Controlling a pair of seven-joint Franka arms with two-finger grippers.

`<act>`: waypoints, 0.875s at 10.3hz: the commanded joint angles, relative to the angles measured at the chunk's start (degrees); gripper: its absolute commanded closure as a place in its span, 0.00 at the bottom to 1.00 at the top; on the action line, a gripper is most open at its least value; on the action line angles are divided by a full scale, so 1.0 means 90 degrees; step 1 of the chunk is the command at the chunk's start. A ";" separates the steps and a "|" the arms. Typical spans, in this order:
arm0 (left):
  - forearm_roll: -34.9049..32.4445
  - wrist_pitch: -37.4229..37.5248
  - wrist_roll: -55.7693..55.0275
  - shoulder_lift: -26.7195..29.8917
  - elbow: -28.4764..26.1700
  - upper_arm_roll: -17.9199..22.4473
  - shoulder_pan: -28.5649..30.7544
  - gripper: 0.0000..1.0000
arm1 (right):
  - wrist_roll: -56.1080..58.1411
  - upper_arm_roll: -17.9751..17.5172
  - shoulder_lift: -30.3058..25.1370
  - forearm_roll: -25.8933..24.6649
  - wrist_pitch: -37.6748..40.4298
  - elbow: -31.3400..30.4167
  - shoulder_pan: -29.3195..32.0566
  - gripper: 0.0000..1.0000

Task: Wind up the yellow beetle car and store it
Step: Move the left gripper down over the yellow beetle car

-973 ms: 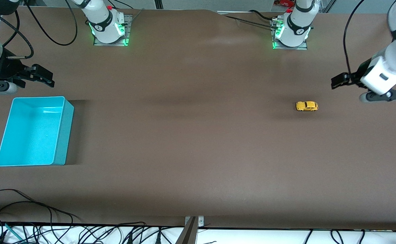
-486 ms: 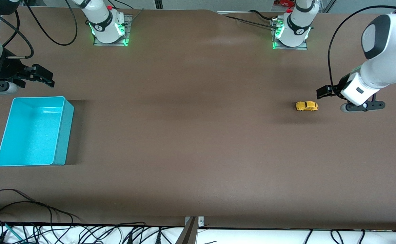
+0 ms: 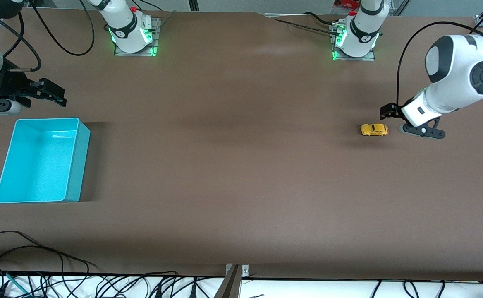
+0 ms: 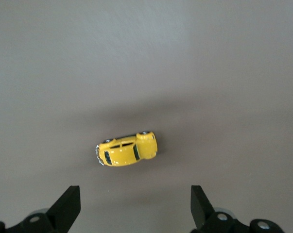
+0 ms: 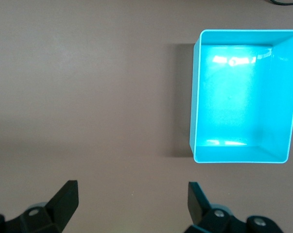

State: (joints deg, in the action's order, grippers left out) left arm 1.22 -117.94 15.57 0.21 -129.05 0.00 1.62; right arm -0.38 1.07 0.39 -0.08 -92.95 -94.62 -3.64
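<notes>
Now your left claw [image 4: 134,206] hangs wide open over the brown table [image 3: 241,165], just beside the tiny yellow beetle car [image 3: 374,129]. Your right claw [image 5: 131,204] waits, wide open too, near the turquoise plastic bin [image 3: 76,165].

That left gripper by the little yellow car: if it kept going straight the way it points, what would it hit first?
Probably the yellow beetle car: the open left gripper points down at it.
</notes>
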 commanded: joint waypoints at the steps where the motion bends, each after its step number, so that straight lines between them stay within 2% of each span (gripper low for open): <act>1: 0.0128 -0.0302 0.1379 0.0133 -0.0522 -0.0039 0.0025 0.00 | 0.0013 -0.0021 0.0035 0.0106 0.0065 0.0112 0.0044 0.00; 3: 0.0128 -0.0916 0.3095 0.0113 -0.1020 -0.0039 0.0054 0.00 | 0.0013 -0.0031 0.0035 0.0116 0.0065 0.0112 0.0044 0.00; 7: 0.0089 -0.1240 0.6192 -0.0228 -0.1208 -0.0029 0.0073 0.00 | 0.0013 -0.0021 0.0035 0.0116 0.0065 0.0112 0.0044 0.00; 9: 0.0050 -0.1776 0.7521 -0.0433 -0.1296 -0.0029 0.0219 0.00 | 0.0013 -0.0021 0.0035 0.0106 0.0045 0.0112 0.0044 0.00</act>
State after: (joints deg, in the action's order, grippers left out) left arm 1.21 -130.75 73.90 -2.10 -140.11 -0.03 2.12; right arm -0.38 1.07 0.40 -0.08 -92.95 -94.61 -3.64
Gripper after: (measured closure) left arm 0.000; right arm 0.000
